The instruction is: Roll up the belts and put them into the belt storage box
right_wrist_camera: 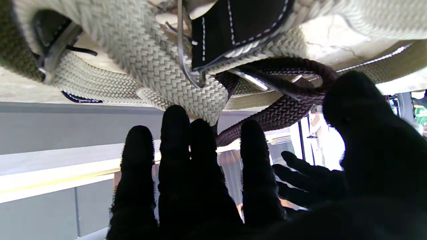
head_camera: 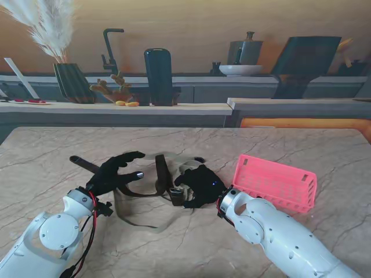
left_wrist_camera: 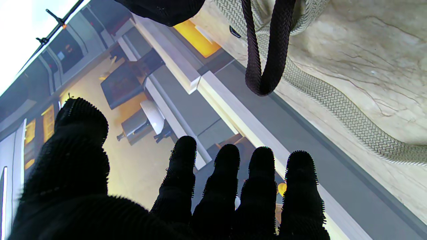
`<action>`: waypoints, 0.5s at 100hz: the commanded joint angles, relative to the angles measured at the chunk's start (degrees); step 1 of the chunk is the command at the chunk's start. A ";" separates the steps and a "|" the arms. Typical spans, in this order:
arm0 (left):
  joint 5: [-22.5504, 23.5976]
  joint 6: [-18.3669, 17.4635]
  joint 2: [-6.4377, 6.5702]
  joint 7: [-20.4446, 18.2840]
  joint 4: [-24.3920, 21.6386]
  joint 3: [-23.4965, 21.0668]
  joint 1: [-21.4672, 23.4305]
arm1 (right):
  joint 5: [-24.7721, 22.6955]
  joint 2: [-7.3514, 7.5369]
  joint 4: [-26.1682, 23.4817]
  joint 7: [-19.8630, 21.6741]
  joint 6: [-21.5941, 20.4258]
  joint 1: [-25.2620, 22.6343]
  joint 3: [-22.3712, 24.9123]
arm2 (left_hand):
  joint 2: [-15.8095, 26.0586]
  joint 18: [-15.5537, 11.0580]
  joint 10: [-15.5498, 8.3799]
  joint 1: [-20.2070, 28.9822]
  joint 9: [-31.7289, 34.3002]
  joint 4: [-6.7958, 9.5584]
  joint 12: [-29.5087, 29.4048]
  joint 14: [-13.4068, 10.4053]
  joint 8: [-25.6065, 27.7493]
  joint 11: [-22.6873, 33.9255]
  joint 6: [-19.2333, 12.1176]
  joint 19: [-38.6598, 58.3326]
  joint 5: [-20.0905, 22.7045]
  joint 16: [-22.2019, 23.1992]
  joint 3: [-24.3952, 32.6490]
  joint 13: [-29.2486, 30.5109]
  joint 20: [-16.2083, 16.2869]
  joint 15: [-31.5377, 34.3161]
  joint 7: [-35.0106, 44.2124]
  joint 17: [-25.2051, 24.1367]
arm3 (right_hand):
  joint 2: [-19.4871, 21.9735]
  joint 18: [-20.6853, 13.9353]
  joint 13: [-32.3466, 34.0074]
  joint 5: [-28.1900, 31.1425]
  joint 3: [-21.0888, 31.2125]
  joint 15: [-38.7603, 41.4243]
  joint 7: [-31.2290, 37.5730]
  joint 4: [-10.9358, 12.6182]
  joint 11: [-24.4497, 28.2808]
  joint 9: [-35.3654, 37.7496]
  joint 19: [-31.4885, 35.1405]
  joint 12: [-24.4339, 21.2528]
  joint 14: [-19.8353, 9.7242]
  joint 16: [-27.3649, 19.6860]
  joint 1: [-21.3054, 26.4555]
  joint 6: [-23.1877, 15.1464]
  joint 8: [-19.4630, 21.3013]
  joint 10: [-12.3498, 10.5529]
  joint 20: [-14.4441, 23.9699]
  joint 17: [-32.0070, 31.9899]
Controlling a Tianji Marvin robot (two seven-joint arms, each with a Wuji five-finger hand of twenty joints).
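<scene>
between the two hands, on the marble table (head_camera: 52, 156), lay the tangle of belts: a beige woven belt (head_camera: 134, 215) looping out toward me from the left hand, and a dark brown woven belt (head_camera: 162, 174) running away from me just off the left hand's fingertips. the left hand (head_camera: 116, 172) hovered palm down with its fingers (left_wrist_camera: 182, 173) spread and straight, holding nothing; in its wrist view the brown belt (left_wrist_camera: 267, 50) formed a loop ahead of the fingertips, apart from them, with the beige belt (left_wrist_camera: 337, 110) trailing across the table beside it. the right hand (head_camera: 200, 185) sat directly at the heap, with a metal buckle (head_camera: 175, 195) just at its thumb side. in its wrist view the fingers (right_wrist_camera: 176, 156) were extended and close together, the tips reaching the beige belt (right_wrist_camera: 153, 66) and the brown belt (right_wrist_camera: 283, 110), with the thumb (right_wrist_camera: 360, 110) set apart; whether any strap was actually pinched could not be told from these views. a dark stitched leather tab (right_wrist_camera: 240, 26) and a metal buckle frame (right_wrist_camera: 186, 60) lay on the beige weave beyond the fingertips. the pink belt storage box (head_camera: 277, 182) stood tilted on the table just to the right of the right wrist, well apart from the belts, with no belt seen inside it.
</scene>
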 commanded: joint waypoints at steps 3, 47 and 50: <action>0.16 0.11 -0.30 0.17 -0.13 -0.23 0.58 | -1.06 -0.15 -0.13 -0.84 -0.15 -0.03 -0.36 | 1.89 -1.11 -0.75 1.46 1.03 1.74 -0.64 -0.49 0.03 -1.42 -0.98 0.19 0.99 0.50 -1.71 0.52 0.65 -0.04 -1.47 0.14 | -0.55 -0.40 -2.23 0.35 -0.47 3.60 1.16 1.31 2.73 -2.52 4.07 2.00 0.66 1.58 -1.88 0.99 0.60 1.32 1.87 -2.11; -0.25 0.66 -0.35 0.13 -0.22 -0.36 0.66 | -1.48 -0.21 2.24 -1.40 -0.66 3.05 -5.12 | 2.16 -1.21 -0.93 1.90 1.20 1.81 -0.57 -0.64 0.35 -1.42 -1.80 0.34 1.54 0.52 -2.51 0.52 0.69 -0.07 -1.04 0.09 | -1.98 0.08 -2.67 8.35 9.51 8.75 8.12 -0.09 5.89 -2.28 9.66 4.04 1.64 3.04 -0.77 -9.24 2.49 2.55 0.10 -3.61; -0.30 0.72 -0.36 0.11 -0.24 -0.35 0.65 | -1.34 -0.27 2.53 -1.34 -0.46 3.36 -5.50 | 2.15 -1.19 -0.92 1.98 1.19 1.82 -0.57 -0.54 0.37 -1.43 -1.72 0.35 1.60 0.53 -2.56 0.54 0.69 -0.07 -1.01 0.09 | -2.06 0.10 -2.57 8.36 9.79 8.79 8.14 -0.20 5.93 -2.21 9.70 4.06 1.65 3.04 -0.81 -9.01 2.43 2.60 0.06 -3.57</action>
